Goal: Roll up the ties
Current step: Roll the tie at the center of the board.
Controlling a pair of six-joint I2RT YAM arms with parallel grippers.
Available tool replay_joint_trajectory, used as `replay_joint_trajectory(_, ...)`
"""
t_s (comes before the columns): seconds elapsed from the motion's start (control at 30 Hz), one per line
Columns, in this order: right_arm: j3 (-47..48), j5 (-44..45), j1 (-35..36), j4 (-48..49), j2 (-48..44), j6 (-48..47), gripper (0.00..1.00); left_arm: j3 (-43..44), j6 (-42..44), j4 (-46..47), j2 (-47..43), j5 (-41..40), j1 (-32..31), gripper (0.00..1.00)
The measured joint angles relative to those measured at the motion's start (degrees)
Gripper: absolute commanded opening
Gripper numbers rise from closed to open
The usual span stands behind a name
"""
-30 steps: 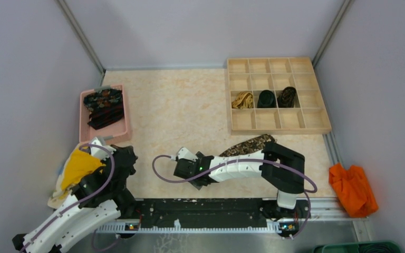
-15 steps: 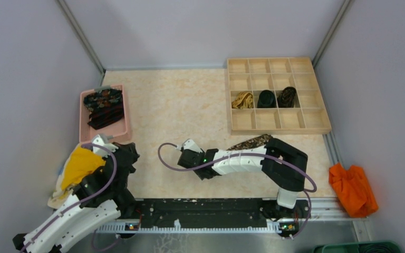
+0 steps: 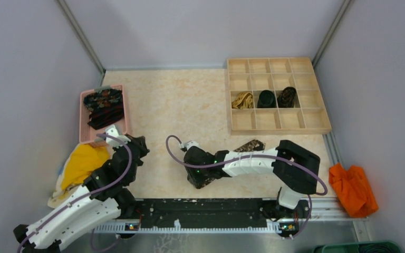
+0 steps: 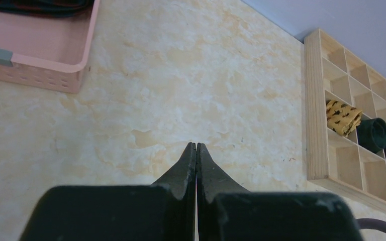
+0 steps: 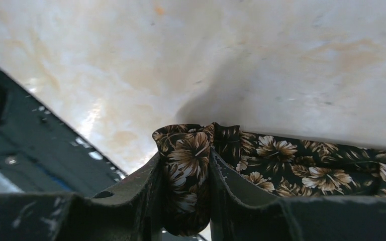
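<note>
Right hand [image 5: 186, 168] pinched folded end of floral tie [image 5: 301, 173]; thin grip could slip, roll unravelling. Left hand [image 4: 196, 150] closed, empty.

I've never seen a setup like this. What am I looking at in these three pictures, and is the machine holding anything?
These are two robot arms bolted at the near edge of a table, each ending in a two-finger gripper. The wide picture looks down from above; the other two come from cameras on the wrists. The right gripper pinches a brown floral tie lying on the table. The left gripper is shut and empty. A pink tray holds more ties; a wooden grid box holds three rolled ties. A yellow cloth and orange cloth lie at the sides.
</note>
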Motion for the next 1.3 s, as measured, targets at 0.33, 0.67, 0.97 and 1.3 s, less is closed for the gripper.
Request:
replay_joint_trajectory(0.33, -14.6, -15.6, -4.7, 21.0, -4.8, 11.0, 0.29, 0.0, 7.3, 11.0, 8.1, 7.1, 0.0, 0.00)
replay_joint_trajectory(0.67, -27.2, -19.2, -9.7, 29.6, -13.8, 16.9, 0.29, 0.4, 11.4, 20.0, 19.4, 15.5, 0.0, 0.00)
replay_joint_trajectory(0.97, -34.5, -23.8, -17.7, 34.2, -19.0, 17.9, 0.32, 1.7, 11.9, 24.7, 29.0, 21.7, 0.0, 0.00)
replay_joint_trajectory(1.3, -35.3, -26.2, -21.0, 31.8, -22.6, 16.0, 0.59, 4.2, 12.8, 27.0, 34.2, 25.2, 0.0, 0.00)
